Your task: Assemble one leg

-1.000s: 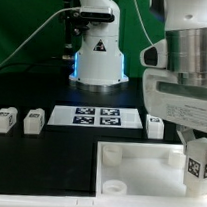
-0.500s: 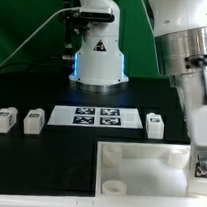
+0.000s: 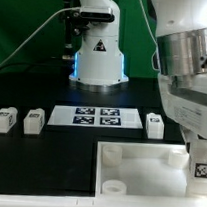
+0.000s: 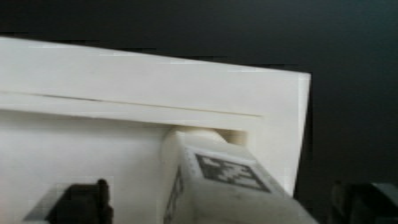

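leg point(image 3: 200, 166): white, black-and-white square tag
marker board point(image 3: 97, 117): white, black tags
tray piece point(image 3: 137, 164): white
table point(image 3: 27, 94): black

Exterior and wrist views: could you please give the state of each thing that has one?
Gripper: open, fingers either side of the leg, apart from it.
Leg: upright at the tray's corner; seating unclear.
Tray: flat, three visible sockets empty.
Other legs: loose on the table, unattached.
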`<state>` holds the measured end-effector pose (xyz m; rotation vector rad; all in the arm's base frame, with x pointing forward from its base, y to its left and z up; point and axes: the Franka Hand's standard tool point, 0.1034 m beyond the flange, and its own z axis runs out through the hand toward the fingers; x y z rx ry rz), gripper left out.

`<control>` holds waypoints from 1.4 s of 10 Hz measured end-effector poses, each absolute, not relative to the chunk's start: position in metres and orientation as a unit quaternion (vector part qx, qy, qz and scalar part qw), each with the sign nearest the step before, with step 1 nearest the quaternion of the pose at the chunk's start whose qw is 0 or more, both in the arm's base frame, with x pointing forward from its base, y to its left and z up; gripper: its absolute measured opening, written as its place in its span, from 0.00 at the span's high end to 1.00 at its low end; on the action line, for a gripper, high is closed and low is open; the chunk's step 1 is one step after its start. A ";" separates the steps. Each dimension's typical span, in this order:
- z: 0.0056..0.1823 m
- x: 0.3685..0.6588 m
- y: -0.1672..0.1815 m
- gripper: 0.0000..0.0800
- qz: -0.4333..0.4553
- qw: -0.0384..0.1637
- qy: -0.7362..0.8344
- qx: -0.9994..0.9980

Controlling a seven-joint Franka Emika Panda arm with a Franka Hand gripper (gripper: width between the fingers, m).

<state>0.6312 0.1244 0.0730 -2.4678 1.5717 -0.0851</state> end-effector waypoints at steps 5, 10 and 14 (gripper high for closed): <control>0.071 0.631 0.122 0.19 -0.056 0.082 0.302 -0.948; 0.071 0.635 0.119 0.52 -0.068 0.061 0.202 -0.975; 0.070 0.634 0.112 0.62 -0.056 0.069 0.379 -0.921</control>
